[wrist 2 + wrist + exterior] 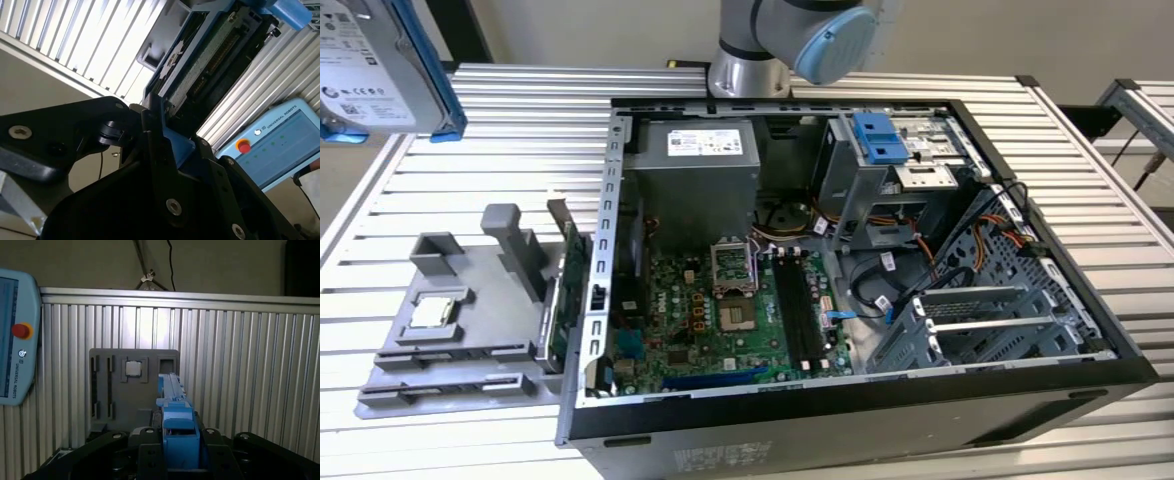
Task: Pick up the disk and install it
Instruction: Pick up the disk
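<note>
Black two-fingered gripper (pixel 180 447) is pinched on the blue plastic bracket of the flat silver-grey hard disk (pixel 367 70), held aloft over the ribbed aluminium table (pixel 467 160), well apart from the open black computer case (pixel 854 425). Doing this carry well probably means a firm, square grip and enough height to clear the case wall and the loose cables (pixel 994 215) beside the blue-fronted grey drive cage (pixel 881 140).

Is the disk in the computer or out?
Out. The gripper clamps the disk, held in the air apart from the open computer.
</note>
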Tool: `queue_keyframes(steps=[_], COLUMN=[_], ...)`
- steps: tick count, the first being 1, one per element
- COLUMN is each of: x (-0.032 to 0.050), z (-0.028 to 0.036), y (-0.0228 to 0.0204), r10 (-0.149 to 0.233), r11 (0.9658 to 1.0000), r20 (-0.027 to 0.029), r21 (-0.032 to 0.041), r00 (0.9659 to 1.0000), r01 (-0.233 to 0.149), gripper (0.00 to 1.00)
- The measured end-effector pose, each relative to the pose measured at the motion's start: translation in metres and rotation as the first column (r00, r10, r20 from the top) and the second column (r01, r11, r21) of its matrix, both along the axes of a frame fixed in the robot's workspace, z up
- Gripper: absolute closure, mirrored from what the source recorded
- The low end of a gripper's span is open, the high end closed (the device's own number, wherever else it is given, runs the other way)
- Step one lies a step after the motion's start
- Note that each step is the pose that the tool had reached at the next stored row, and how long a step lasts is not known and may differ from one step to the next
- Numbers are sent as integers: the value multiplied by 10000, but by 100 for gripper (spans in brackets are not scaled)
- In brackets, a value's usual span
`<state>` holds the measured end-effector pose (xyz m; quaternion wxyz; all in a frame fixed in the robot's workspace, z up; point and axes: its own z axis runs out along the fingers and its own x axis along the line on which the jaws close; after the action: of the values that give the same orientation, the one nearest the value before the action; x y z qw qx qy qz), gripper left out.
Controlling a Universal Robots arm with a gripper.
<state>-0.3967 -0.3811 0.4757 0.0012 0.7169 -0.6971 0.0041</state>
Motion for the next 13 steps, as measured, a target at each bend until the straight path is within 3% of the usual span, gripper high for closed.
queue_keyframes(steps=[6, 13], x=[44, 293], z=[1, 3], y=[0, 0], r10=[-1, 0], r11=[10000, 10000], r20=[-5, -28], r21=[-1, 0], r00=[10000, 10000], r01=[1, 0], gripper=[100, 100])
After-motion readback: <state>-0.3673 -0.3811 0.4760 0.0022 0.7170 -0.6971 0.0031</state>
